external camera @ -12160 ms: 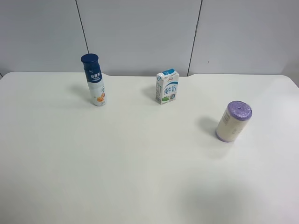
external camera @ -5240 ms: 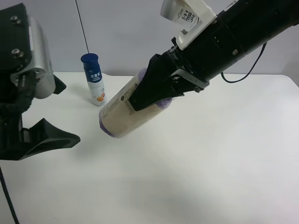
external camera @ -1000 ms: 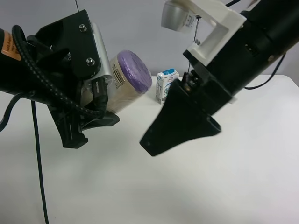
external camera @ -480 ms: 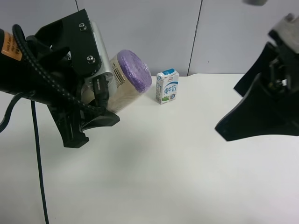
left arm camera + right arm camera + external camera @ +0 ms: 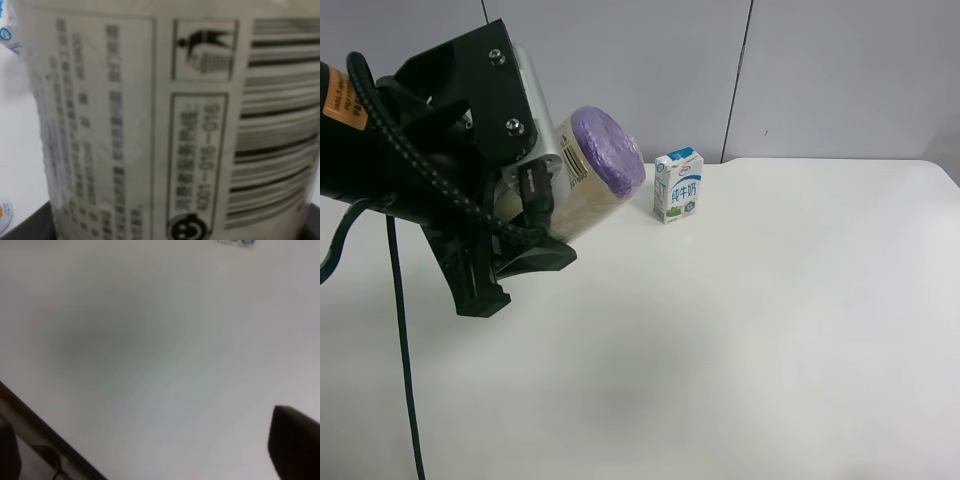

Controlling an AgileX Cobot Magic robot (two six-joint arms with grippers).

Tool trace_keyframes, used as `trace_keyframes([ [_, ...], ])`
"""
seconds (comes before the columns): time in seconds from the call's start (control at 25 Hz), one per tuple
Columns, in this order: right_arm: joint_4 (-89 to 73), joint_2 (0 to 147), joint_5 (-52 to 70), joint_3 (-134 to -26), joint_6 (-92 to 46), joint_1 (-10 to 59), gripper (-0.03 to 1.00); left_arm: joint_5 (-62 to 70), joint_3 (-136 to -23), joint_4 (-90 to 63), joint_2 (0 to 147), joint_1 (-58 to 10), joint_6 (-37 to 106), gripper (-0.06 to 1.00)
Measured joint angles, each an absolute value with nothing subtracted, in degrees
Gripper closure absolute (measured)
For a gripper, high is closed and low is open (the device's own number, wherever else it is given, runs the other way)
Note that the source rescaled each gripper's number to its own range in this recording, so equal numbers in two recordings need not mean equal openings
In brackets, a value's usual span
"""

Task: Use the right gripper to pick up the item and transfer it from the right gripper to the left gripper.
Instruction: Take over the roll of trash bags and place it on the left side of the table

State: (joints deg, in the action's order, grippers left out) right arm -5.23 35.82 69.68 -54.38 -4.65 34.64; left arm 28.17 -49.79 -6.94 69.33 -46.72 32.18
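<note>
At the upper left of the high view, the left hand (image 5: 545,205) is clamped around the roll (image 5: 603,158) and holds it up in the air, clear of the desk (image 5: 770,330). It's the left one for sure, since the left wrist view is mostly filled with the roll's cream label, barcode (image 5: 275,125) and all. The roll sits tilted in the grip, with one purple end facing out toward the middle of the frame and its other end buried in the black jaws. You can see the silver block (image 5: 535,110) with its screws just above the roll, an orange sticker (image 5: 342,100) at the far left edge, and a black cable (image 5: 398,330) hanging down the left side. A little blue-white milk carton (image 5: 678,186) stands upright on the desk, just right of the roll and near the back edge. The right hand isn't in the high view. Its own wrist view is mostly blurry pale desk with a dark lump (image 5: 295,442) in the lower right corner, so honestly I can't tell if it's spread or clenched.
</note>
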Motion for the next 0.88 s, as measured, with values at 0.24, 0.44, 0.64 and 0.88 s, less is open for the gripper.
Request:
trace_keyframes([
  [0.24, -4.55, 21.19, 69.81, -43.87, -2.67, 34.69, -0.03, 28.74, -49.79, -6.94, 69.33, -46.72, 32.16, 0.94],
  [0.44, -0.74, 10.58, 69.85, -38.92, -0.98, 34.69, -0.03, 29.06, -49.79, -6.94, 69.33, -46.72, 32.16, 0.94],
  [0.64, 1.59, 3.13, 69.72, -34.79, 0.65, 34.69, -0.03, 29.24, -49.79, -6.94, 69.33, -46.72, 32.16, 0.94],
  [0.88, 1.36, -0.16, 67.04, -29.88, 0.83, 34.69, -0.03, 29.44, -49.79, -6.94, 69.33, -46.72, 32.16, 0.94],
])
